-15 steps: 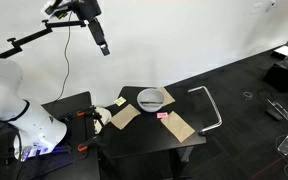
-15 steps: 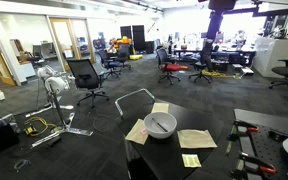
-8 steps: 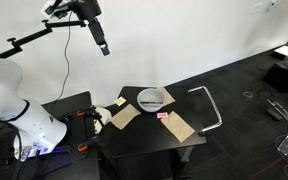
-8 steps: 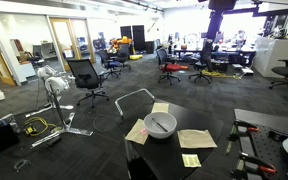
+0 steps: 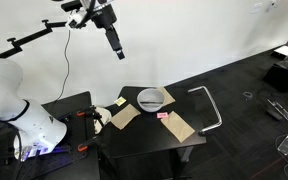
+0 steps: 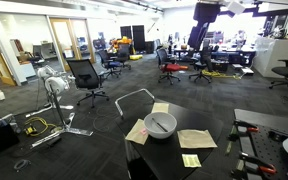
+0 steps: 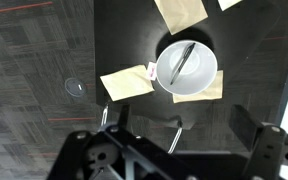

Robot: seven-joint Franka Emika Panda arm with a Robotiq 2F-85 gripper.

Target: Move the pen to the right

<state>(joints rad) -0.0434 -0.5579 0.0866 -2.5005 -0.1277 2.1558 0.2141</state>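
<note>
The pen [image 7: 184, 58] is a thin dark stick that lies slanted inside a white bowl [image 7: 169, 78] on the black table. The bowl shows in both exterior views [image 5: 152, 97] [image 6: 161, 124]. My gripper [image 5: 117, 50] hangs high in the air, above and behind the table, far from the bowl; it also shows at the top of an exterior view [image 6: 199, 35]. In the wrist view its fingers [image 7: 174, 150] stand wide apart at the bottom edge, open and empty, looking down at the bowl.
Brown paper sheets [image 5: 124, 116] [image 6: 196, 138] lie around the bowl on the black table [image 5: 149, 135]. A small pink thing [image 5: 164, 116] lies beside the bowl and a yellow note [image 6: 191, 160] farther from it. A metal frame [image 5: 209, 108] stands beside the table. Office chairs [image 6: 86, 78] stand farther off.
The arm has swung sideways and a little down towards the table side; in one exterior view the gripper has come further into the picture. Nothing on the table has moved.
</note>
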